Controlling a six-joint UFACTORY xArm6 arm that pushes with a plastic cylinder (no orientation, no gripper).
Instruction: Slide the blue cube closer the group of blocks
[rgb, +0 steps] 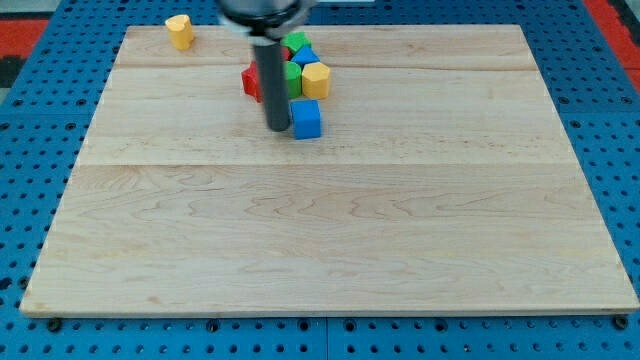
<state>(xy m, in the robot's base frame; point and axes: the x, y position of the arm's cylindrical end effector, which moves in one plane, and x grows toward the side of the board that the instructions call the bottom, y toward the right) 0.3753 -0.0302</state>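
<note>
The blue cube (306, 119) sits on the wooden board just below the group of blocks near the view's top. The group holds a yellow block (315, 80), a green block (293, 78), a red block (250, 82), a green star-shaped block (297, 43) and a small blue block (304, 56). My tip (277, 128) rests on the board just left of the blue cube, close to or touching its left side. The rod hides part of the red and green blocks.
A yellow heart-shaped block (180, 31) lies alone at the board's top left corner. The wooden board (330, 230) lies on a blue perforated base (30, 130).
</note>
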